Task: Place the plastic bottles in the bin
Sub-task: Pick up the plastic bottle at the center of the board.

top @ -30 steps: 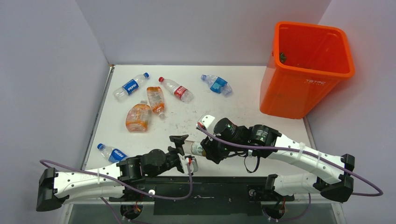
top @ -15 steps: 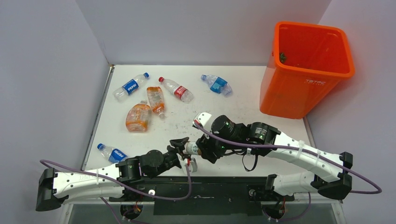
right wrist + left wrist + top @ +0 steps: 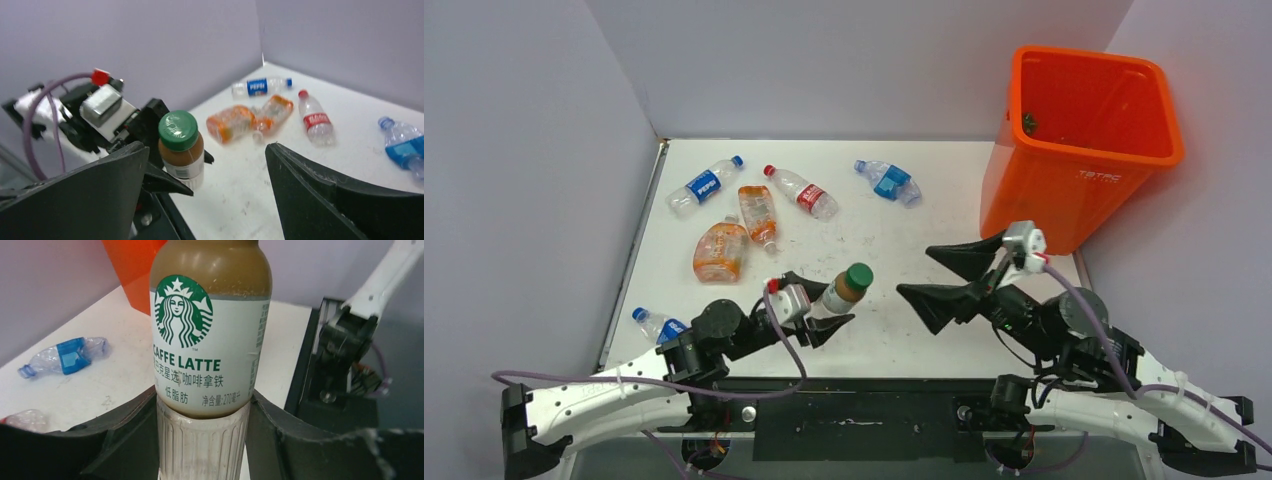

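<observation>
My left gripper is shut on the ribbed base of a brown latte bottle with a green cap, held off the table near the front edge. The left wrist view shows the fingers pressed against both sides of this bottle. My right gripper stands wide open just right of it, touching nothing; the bottle sits ahead of its left finger. The orange bin stands at the far right. Pepsi bottles, two orange bottles, a red-labelled one and a crumpled blue one lie on the table.
Grey walls close in the white table at the back and on both sides. A black rail with the arm bases runs along the near edge. Purple cables trail from both wrists.
My left gripper closed on the latte bottle and raised it. The right gripper let go of it, opened wide and pulled back to the right.
</observation>
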You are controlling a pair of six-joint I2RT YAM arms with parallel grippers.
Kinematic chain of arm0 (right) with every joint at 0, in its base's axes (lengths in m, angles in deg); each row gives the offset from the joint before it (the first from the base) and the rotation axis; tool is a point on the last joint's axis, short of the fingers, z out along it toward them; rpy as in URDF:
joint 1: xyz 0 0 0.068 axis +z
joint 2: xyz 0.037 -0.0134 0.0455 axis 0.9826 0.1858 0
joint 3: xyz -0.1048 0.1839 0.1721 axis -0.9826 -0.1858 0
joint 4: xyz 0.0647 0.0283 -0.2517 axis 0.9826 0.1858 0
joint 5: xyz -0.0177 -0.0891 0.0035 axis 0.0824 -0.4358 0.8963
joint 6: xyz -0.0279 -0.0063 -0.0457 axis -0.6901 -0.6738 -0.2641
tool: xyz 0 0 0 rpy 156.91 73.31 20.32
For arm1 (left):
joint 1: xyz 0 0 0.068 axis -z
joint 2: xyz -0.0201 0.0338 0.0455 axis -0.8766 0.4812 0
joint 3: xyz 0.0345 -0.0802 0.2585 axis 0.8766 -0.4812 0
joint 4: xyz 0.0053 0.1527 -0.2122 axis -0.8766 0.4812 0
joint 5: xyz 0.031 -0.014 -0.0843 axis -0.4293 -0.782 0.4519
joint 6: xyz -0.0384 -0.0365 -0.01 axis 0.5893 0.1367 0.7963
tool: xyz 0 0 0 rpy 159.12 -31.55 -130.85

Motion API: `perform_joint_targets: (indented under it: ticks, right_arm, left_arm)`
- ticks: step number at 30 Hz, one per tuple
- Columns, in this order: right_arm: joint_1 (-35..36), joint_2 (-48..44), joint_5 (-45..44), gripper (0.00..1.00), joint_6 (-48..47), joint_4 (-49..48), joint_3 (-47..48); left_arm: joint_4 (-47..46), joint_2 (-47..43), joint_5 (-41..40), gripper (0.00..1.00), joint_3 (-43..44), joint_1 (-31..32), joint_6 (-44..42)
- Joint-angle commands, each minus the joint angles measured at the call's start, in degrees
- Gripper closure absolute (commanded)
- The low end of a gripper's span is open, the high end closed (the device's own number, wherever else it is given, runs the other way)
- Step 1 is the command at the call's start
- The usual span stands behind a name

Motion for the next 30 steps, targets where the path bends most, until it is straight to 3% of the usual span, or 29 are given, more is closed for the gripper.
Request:
perform_joint_targets:
  ticks: [1,3,5,13,22,26,30]
  right_arm:
    - [0.1,-1.8,-6.8,0.10,1.3,-24.2,-8.4]
    - [0.2,-2.5,-6.1,0.10,2.2,-32.6,-13.0]
    - [0.2,-1.0,-6.5,0.10,3.0,-35.5,-14.9]
    - [0.2,7.5,-7.7,0.09,3.3,-45.8,-16.6]
    - [0.3,14.8,-7.4,0.03,3.1,-43.4,-11.1]
    - [0.3,17.1,-7.3,0.15,3.9,-42.6,-9.9]
    - [0.3,20.2,-6.0,0.43,4.8,-39.6,-7.5]
  left_arm:
    - [-14.4,2.6,13.1,0.71,1.4,-9.9,26.8]
    - [-21.5,2.7,17.5,0.72,-2.5,-16.5,35.4]
    - [-25.7,3.1,19.2,0.74,-4.2,-18.3,37.4]
    - [-22.3,6.1,22.8,0.76,-1.9,-17.6,36.7]
    - [-22.3,4.2,21.4,0.78,-3.3,-16.2,30.7]
    - [-22.2,3.7,21.1,0.78,-3.8,-15.7,28.9]
    - [-21.3,3.7,20.6,0.78,-3.6,-14.5,27.1]
